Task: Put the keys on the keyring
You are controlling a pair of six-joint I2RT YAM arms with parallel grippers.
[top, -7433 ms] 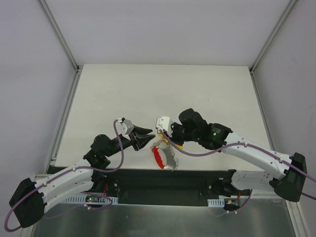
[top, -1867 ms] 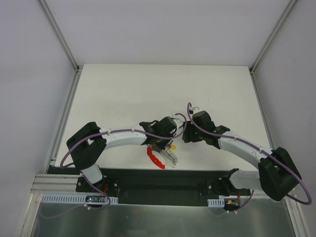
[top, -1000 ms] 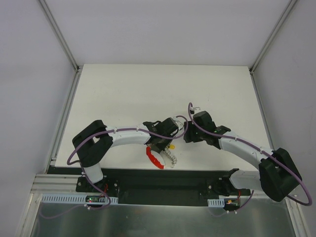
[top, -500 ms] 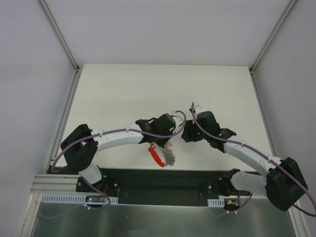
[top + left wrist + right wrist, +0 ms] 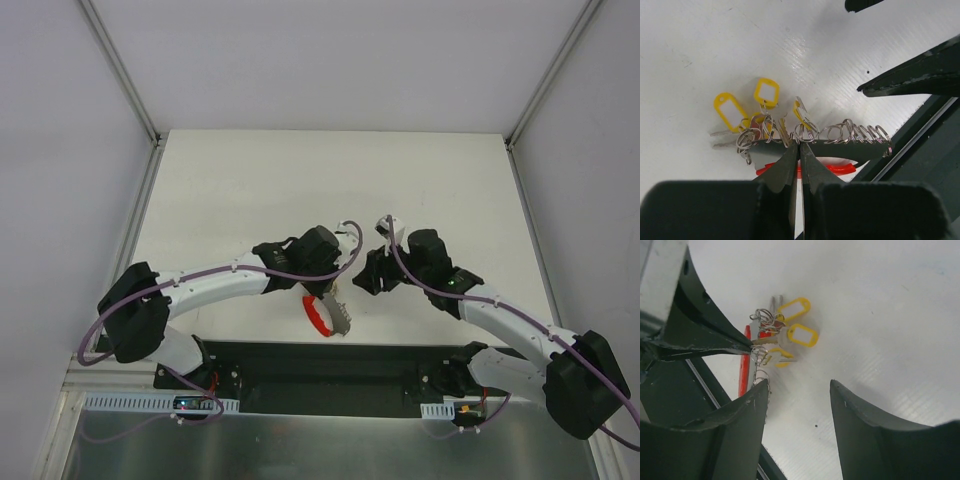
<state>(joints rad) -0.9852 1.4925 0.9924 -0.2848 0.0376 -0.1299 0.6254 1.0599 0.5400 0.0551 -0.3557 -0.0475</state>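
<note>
My left gripper (image 5: 800, 145) is shut, its tips pinching a silver ring of the keyring (image 5: 855, 134). A row of linked rings runs to the right, and the red curved band (image 5: 840, 167) lies below it. The bunch casts a shadow on the white table underneath. Three yellow-headed keys (image 5: 730, 110) hang on the rings at the left end of the bunch. In the top view the left gripper (image 5: 329, 293) points at the keyring (image 5: 318, 318) near the table's front edge. Just to its right my right gripper (image 5: 799, 390) stands open with nothing between its fingers, the keys (image 5: 802, 335) ahead of it.
The white table (image 5: 300, 180) ends in a black strip (image 5: 330, 360) right beside the keyring. Grey walls with metal rails stand on both sides. The two grippers' fingers are close together over the table.
My left gripper has shut on the rings and its arm has swung further left. The keyring bunch has shifted slightly. The right gripper has drawn back a little to the right and has opened.
</note>
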